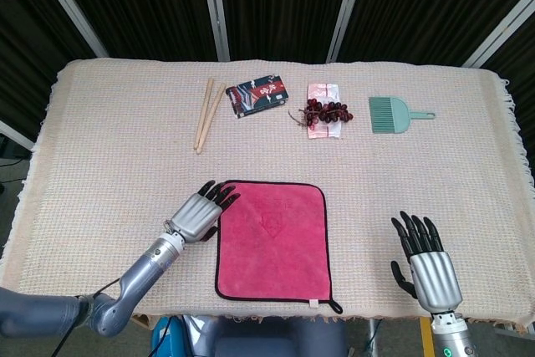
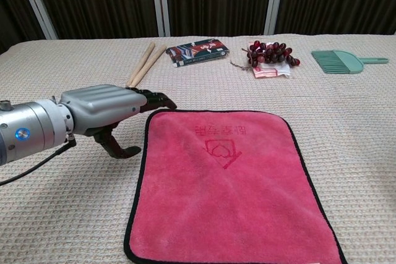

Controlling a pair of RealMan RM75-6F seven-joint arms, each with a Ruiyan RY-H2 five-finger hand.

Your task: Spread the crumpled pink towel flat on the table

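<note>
Table (image 1: 100, 123): pink towel (image 1: 272, 240) flat, just right of empty, fingers-spread left robot hand (image 1: 199, 213).

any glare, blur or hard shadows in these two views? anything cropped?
Head view: even light, no glare, towel and left hand sharp; right hand whole but near the bottom edge. Chest view: soft shadow under the left hand, towel's near edge cut by the frame, right hand out of shot; far items slightly softer but readable.

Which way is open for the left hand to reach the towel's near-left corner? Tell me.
Probably straight back along the left edge: the left hand hovers open beside the pink towel, with only bare table cloth between.
</note>
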